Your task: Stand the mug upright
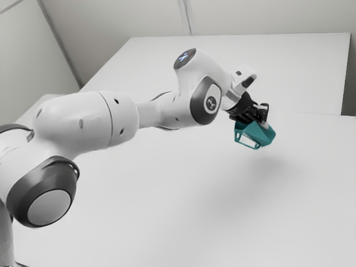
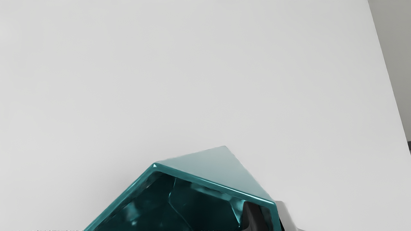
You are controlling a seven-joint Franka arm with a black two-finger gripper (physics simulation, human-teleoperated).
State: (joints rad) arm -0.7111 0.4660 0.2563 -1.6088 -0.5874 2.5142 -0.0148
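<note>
Mug (image 1: 263, 134) and gripper (image 1: 263, 120) are together above the table (image 1: 167, 200), toward the exterior view's right, and by the soft shadow (image 1: 261, 169) on the tabletop we take the mug to be clear of the surface. Our jaws are drawn in on its wall, only about that wall's thickness apart: one finger (image 2: 254, 218) reaches inside the mouth near a corner of the rim (image 2: 212, 184), the other (image 2: 282, 225) sits outside. The mug lies just past our fingertips and leans; its mouth faces back toward our hand, so we judge that its long axis runs roughly along our reach, the base pointing away from us and partly down. The handle (image 1: 247, 141) hangs on the side toward the exterior view's left. With only our one arm here, what counts is the angle between that axis and the tabletop: the base has to come flat beneath the mouth before we let go. We see bare table all around, with its far edge well beyond the mug, so there seems to be ample room for turning and lowering
</note>
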